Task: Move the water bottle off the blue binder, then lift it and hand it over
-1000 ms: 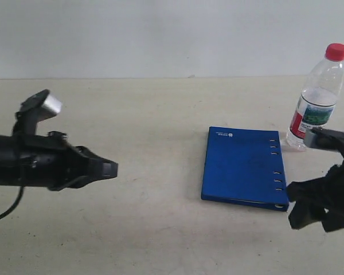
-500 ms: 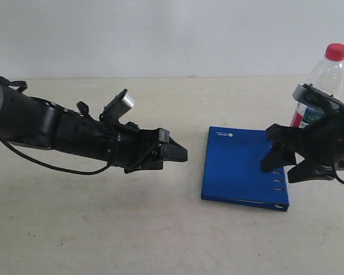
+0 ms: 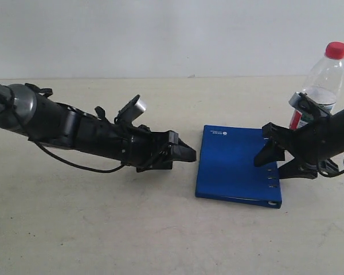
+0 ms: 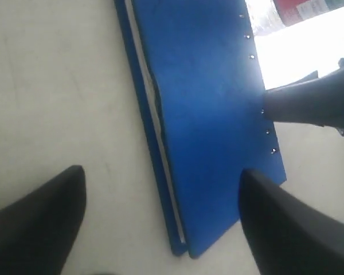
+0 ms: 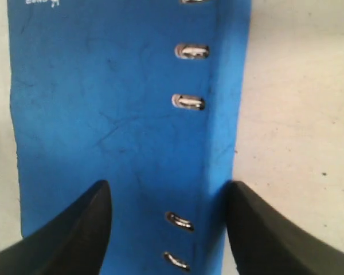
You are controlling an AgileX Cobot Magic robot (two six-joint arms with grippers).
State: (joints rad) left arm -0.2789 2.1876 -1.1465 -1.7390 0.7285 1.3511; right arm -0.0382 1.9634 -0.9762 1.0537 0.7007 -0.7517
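The water bottle [image 3: 323,80] stands upright on the table behind the blue binder's far right corner, off the binder; its label [image 4: 303,8] shows in the left wrist view. The blue binder [image 3: 232,163] [image 4: 206,114] [image 5: 114,103] lies flat. My left gripper [image 3: 186,153] [image 4: 160,172] is open, low by the binder's left edge, its jaws spanning that edge's near corner. My right gripper [image 3: 268,168] [image 5: 169,186] is open over the binder's riveted right edge, one finger above the cover and the other at the edge. It holds nothing.
A beige table [image 3: 160,229] carries everything, with a pale wall [image 3: 160,34] behind it. A black cable [image 3: 74,165] trails under the left arm. The right gripper's finger [image 4: 309,106] shows across the binder in the left wrist view.
The left arm has reached right, up to the binder's left edge. The right gripper moved in from the table's right front and now sits lower over the riveted edge. The binder slid slightly left.
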